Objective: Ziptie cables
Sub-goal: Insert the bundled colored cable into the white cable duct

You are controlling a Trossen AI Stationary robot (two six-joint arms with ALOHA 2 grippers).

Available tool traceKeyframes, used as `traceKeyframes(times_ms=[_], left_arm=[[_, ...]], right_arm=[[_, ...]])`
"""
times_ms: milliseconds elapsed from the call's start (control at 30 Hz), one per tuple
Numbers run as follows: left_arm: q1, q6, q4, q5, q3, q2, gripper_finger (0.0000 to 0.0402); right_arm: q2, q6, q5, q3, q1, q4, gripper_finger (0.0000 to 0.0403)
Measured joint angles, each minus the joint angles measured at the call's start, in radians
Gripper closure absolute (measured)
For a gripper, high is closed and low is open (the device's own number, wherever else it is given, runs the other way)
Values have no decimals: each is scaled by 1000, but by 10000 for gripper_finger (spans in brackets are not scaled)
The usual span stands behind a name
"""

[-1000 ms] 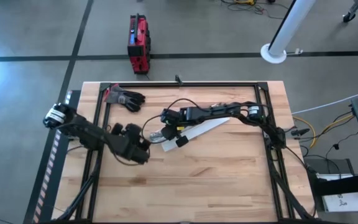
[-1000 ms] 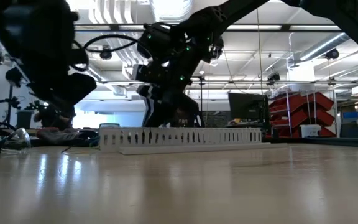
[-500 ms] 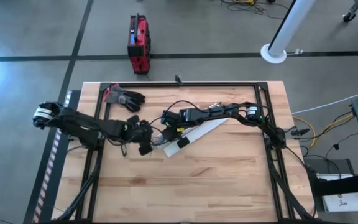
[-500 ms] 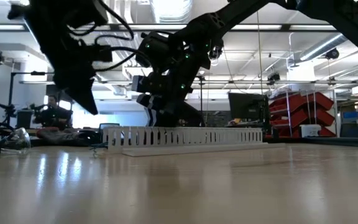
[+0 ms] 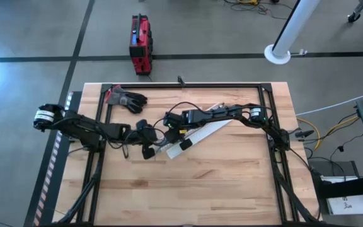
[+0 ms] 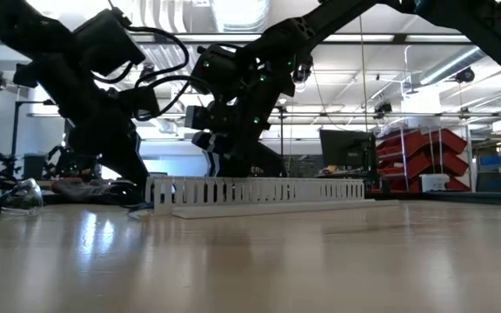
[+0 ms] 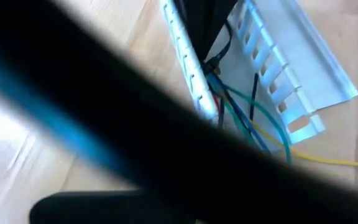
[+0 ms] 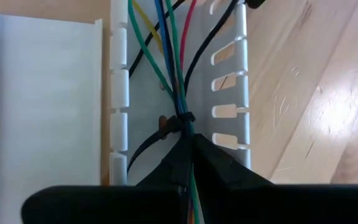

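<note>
The cables [image 8: 180,74], thin green, blue, red, yellow and black wires, run inside the white slotted channel [image 8: 229,93], and a black zip tie [image 8: 182,118] circles the bunch. The channel [image 5: 197,133] lies mid-table with its flat lid [image 8: 42,93] alongside. My right gripper [image 8: 191,146] reaches down into the channel near its left end [image 5: 167,120], shut on the bunch. My left gripper [image 5: 147,144] stands low at the channel's left end, where the wires [image 7: 247,118] spill out; a blurred dark shape covers most of its wrist view. My right gripper pinches the cable bunch [image 8: 188,134] between its two fingertips, just behind the zip tie. The fingers come slanting down from the table's right and lie along the wires. The bunch stays inside the channel, running on past the fingertips.
A black glove [image 5: 128,99] lies at the table's far left corner. A black frame [image 5: 188,85] borders the work area. Safety glasses [image 6: 16,196] rest at the left in the low view. A red case [image 5: 140,43] stands on the floor beyond the far edge.
My left gripper has swung from nearer the table's front toward the far right and come down at the channel's left end, its arm stretching out. The channel has barely moved. My right gripper has kept its place in the channel.
</note>
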Motion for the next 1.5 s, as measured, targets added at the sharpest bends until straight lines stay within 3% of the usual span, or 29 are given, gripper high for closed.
traceKeyframes(times_ms=[167,400,567,933,1067,1500], left_arm=[[0,13,8,23,5,-1,399],[-2,10,7,210,49,-1,400],[-14,-16,15,275,65,-1,399],[-29,-106,14,237,64,16,400],[-29,-131,15,196,57,51,400],[-29,-226,36,195,19,174,400]], right_arm=[[0,0,0,0,0,1,403],[-1,-3,-7,2,-5,1,403],[-1,-1,12,2,-7,4,403],[-1,11,12,2,-7,2,403],[-1,28,11,2,-7,2,403],[-1,29,27,2,-9,-13,403]])
